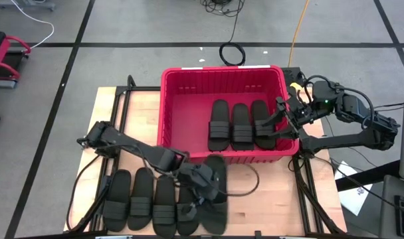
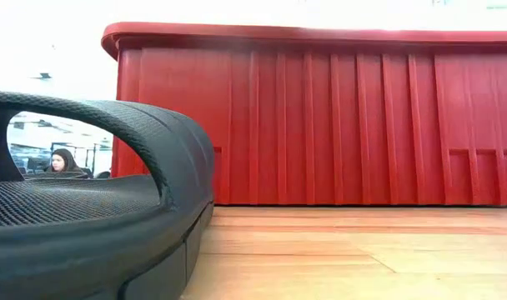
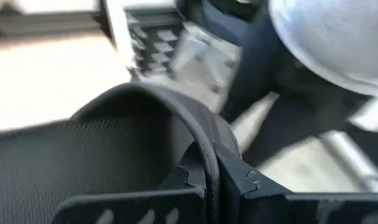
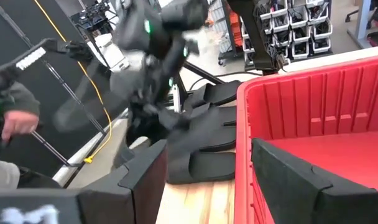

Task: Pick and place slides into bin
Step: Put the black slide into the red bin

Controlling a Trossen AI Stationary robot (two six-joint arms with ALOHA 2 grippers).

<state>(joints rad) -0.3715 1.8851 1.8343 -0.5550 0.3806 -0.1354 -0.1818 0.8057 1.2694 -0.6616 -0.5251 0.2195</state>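
Note:
The red bin (image 1: 182, 99) stands at the table's middle back with three black slides (image 1: 238, 126) lying side by side on its floor. Several more slides (image 1: 141, 199) lie in a row at the near edge. My left gripper (image 1: 201, 191) is at the right end of that row, shut on one slide (image 1: 216, 174). My right gripper (image 1: 282, 123) hangs open and empty over the bin's right side. In the low view, one slide (image 2: 87, 217) lies close in front of the bin's wall (image 2: 320, 117). My left gripper pinches the slide's curved raised edge (image 3: 204, 146) between its two fingers (image 3: 176, 180), beside the textured footbed (image 3: 64, 162). In the high view the slide lies over the row's right end. I cannot tell whether any part of it rests on the table.
Bare wood (image 1: 268, 192) lies right of the held slide, in front of the bin. A cable (image 1: 245, 182) loops there. A person's hand (image 4: 15, 124) shows beyond the table in the right wrist view, and a person (image 2: 66, 160) shows far off in the low view.

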